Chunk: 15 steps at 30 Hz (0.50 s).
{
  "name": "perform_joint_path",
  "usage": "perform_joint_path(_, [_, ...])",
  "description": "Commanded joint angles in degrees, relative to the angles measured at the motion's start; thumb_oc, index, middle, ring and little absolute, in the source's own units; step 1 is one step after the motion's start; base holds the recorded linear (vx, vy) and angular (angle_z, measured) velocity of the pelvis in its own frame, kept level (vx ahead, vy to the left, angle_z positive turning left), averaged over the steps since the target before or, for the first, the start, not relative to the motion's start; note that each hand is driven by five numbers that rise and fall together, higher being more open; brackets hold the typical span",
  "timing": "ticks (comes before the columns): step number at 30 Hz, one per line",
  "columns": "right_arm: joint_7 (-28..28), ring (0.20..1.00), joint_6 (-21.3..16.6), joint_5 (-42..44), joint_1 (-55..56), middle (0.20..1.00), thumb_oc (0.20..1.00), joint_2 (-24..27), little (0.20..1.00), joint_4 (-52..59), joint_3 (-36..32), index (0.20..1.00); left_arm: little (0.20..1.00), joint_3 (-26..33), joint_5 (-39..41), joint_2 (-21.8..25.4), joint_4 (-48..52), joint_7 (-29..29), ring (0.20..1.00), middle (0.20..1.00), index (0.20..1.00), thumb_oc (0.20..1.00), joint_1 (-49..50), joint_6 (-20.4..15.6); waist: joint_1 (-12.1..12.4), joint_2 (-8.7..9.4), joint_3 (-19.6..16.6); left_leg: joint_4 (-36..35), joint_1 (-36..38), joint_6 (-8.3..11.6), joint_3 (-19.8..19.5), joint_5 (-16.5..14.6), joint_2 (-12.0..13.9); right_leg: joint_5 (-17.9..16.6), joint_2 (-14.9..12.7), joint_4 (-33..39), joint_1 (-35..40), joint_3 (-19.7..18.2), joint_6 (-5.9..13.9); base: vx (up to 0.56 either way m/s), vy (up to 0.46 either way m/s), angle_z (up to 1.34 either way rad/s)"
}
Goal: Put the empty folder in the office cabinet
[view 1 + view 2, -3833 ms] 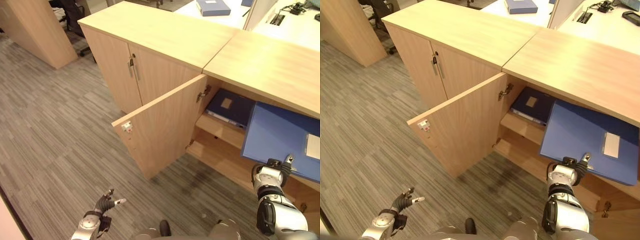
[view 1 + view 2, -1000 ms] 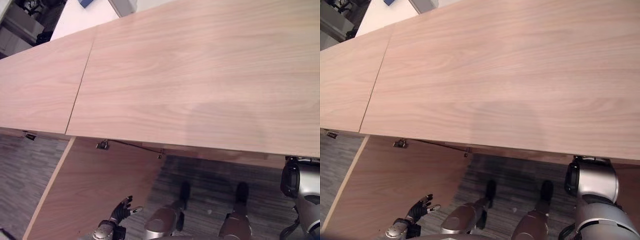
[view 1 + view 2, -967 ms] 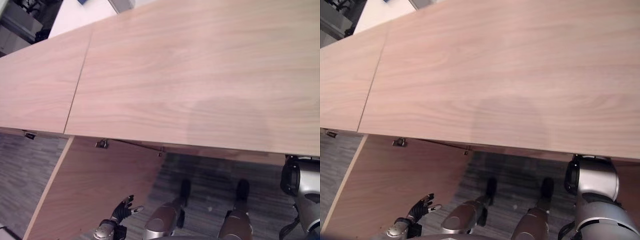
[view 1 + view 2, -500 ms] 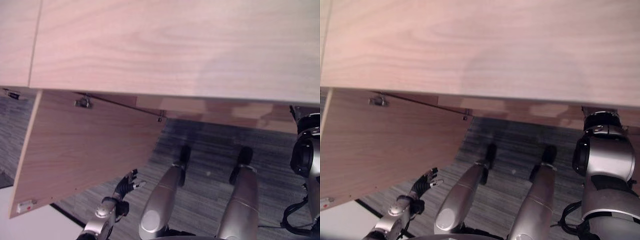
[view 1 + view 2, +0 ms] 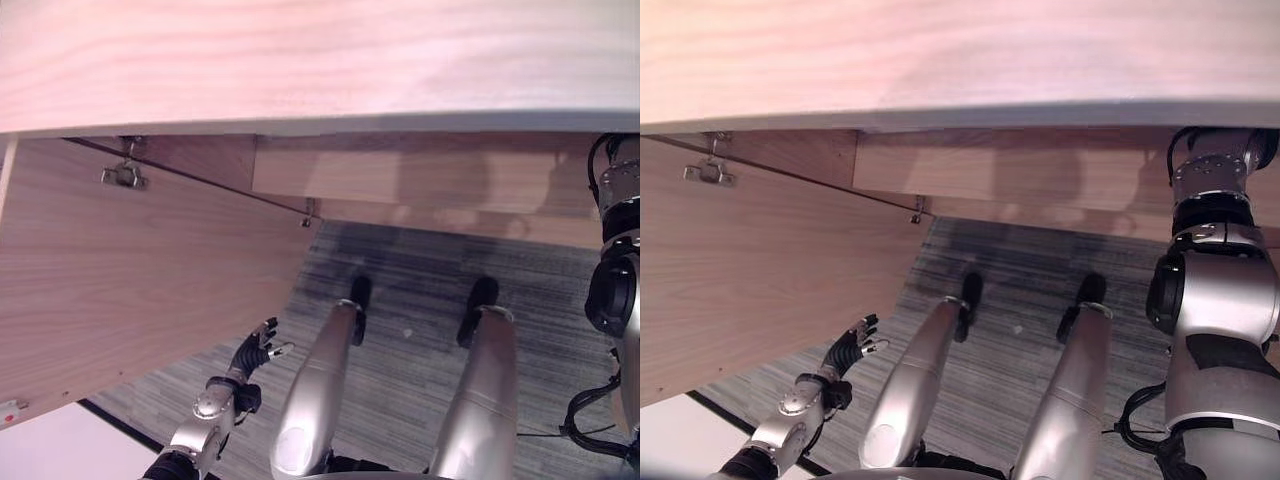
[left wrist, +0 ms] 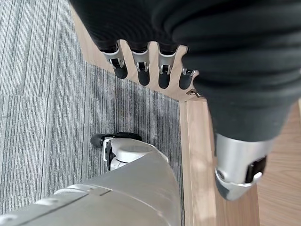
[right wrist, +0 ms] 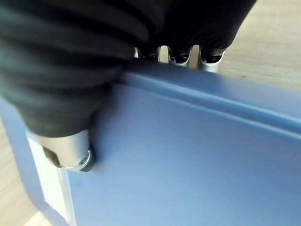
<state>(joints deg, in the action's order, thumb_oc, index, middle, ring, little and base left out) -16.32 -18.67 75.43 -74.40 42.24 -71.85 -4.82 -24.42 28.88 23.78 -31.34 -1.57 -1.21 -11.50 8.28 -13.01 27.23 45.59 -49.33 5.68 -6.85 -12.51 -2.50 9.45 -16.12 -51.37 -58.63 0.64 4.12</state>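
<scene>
Folder: the flat blue plastic folder (image 7: 188, 155) sits in the right hand (image 7: 70, 70), thumb on its face and fingers (image 7: 209, 60) curled over the far edge, light wood behind.
Left hand: (image 5: 252, 354) fingers spread and empty, beside the open light-wood cabinet door (image 5: 130, 280).
Progress: door open; folder apparently inside but not released.

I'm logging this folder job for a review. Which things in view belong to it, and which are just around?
Part of the job:
- blue folder, pinched by the right hand
- office cabinet
- its open door

Just around:
- left hand, fingers relaxed, holding nothing, beside the door
- grey carpet
</scene>
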Motion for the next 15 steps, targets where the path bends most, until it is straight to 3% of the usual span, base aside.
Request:
perform_joint_path(1, [-0.5,0.200,-3.3,-0.2,2.0,0.200,0.200,5.1,0.200,1.2,1.0,0.200,1.000,3.0,2.2,4.5,-2.7,1.4,1.000,1.000,1.000,1.000,0.7,-1.3,-1.0,0.78,-0.7,6.4,1.3,-0.21,0.8,-10.0,1.9,14.8,1.2,-7.7,5.5,1.0,0.49,0.00,0.000,0.00])
perform_joint_path(10, [-1.1,0.200,-3.1,-0.8,0.7,0.200,0.200,4.7,0.200,1.3,2.0,0.200,1.000,2.9,2.2,5.3,-2.9,1.5,1.000,1.000,1.000,1.000,1.0,-1.2,-0.7,1.49,-0.5,7.7,0.0,-0.45,0.6,-10.6,1.8,15.2,1.5,-8.5,4.6,1.3,0.28,0.00,0.000,0.00])
perform_joint_path(11, [-1.1,0.263,-2.9,-0.8,0.5,0.263,0.263,4.7,0.263,1.1,2.3,0.263,1.000,3.0,2.2,5.3,-2.9,1.5,1.000,1.000,1.000,1.000,1.0,-1.2,-0.6,1.52,-0.6,7.6,-0.1,-0.47,0.6,-10.5,1.8,15.1,1.6,-8.5,4.5,1.4,0.26,0.00,0.000,0.00])
perform_joint_path(12, [-1.2,0.395,-2.6,-1.0,0.2,0.395,0.395,4.8,0.395,0.6,2.6,0.395,1.000,3.0,2.2,5.5,-2.9,1.5,1.000,1.000,1.000,1.000,1.0,-1.1,-0.5,1.61,-0.7,7.5,-0.1,-0.51,0.5,-10.5,1.7,15.0,1.6,-8.4,4.4,1.3,0.29,0.00,0.000,0.00])
perform_joint_path(14, [-1.5,1.000,-2.0,-1.4,-0.2,1.000,1.000,5.0,1.000,-0.4,2.9,1.000,1.000,2.8,2.1,5.6,-2.8,1.5,1.000,1.000,1.000,1.000,1.0,-1.1,-0.4,1.63,-0.8,7.3,-0.2,-0.55,0.4,-10.3,1.6,15.0,1.6,-8.3,4.2,1.3,0.30,0.00,0.000,0.00])
perform_joint_path(15, [-1.5,1.000,-1.9,-1.4,-0.3,1.000,1.000,5.0,1.000,-0.4,2.9,1.000,1.000,2.8,2.1,5.6,-2.8,1.5,1.000,1.000,1.000,1.000,1.0,-1.1,-0.4,1.63,-0.9,7.3,-0.2,-0.55,0.4,-10.3,1.6,15.0,1.6,-8.3,4.2,1.3,0.30,0.00,0.000,0.00])
